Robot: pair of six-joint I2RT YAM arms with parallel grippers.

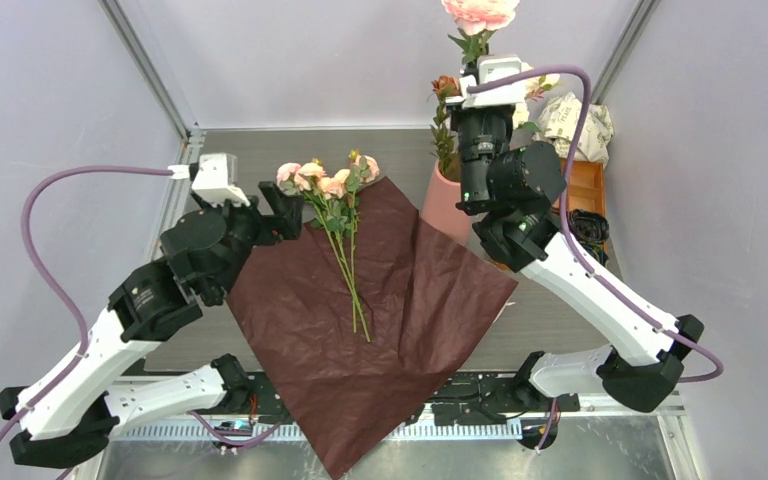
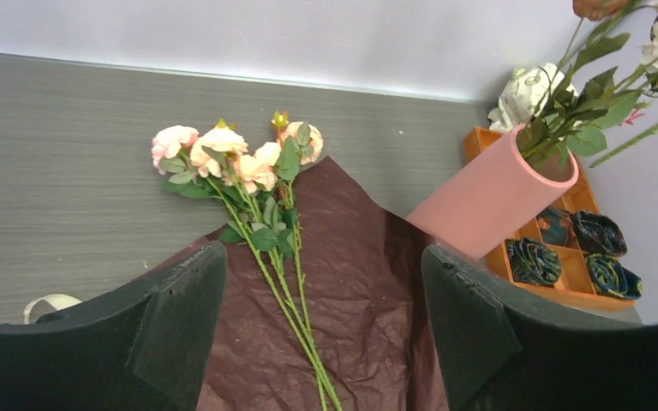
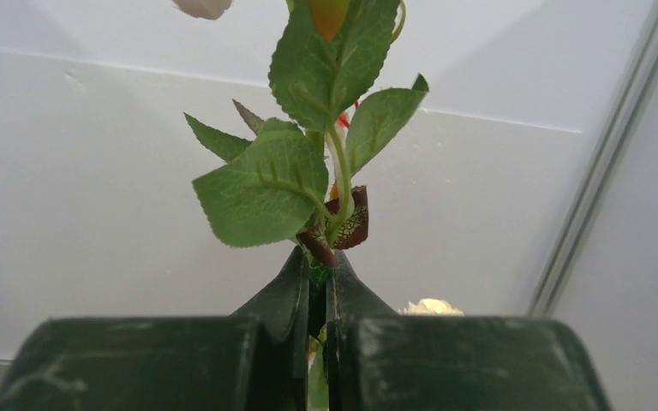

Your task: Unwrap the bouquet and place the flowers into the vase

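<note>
The dark red paper [image 1: 380, 320] [image 2: 368, 291] lies spread flat on the table, unwrapped. On it rest a few flowers [image 1: 332, 185] [image 2: 240, 163], pink and peach roses on thin green stems. My left gripper [image 1: 295, 212] [image 2: 321, 291] hangs open just left of those blooms, its wide jaws holding nothing. The pink vase [image 1: 445, 205] [image 2: 497, 201] stands by the paper's right edge with several leafy stems in it. Above the vase, my right gripper [image 1: 482, 75] [image 3: 317, 261] is shut on a leafy rose stem [image 3: 338, 184], held upright, its pink bloom [image 1: 480, 12] at the top edge.
An orange compartment tray [image 1: 585, 195] [image 2: 583, 274] with dark rolled items sits to the right of the vase. A crumpled white printed paper ball [image 1: 580, 125] lies at the back right. A cream ribbon [image 2: 47, 304] lies on the table left of the paper. Walls enclose the table.
</note>
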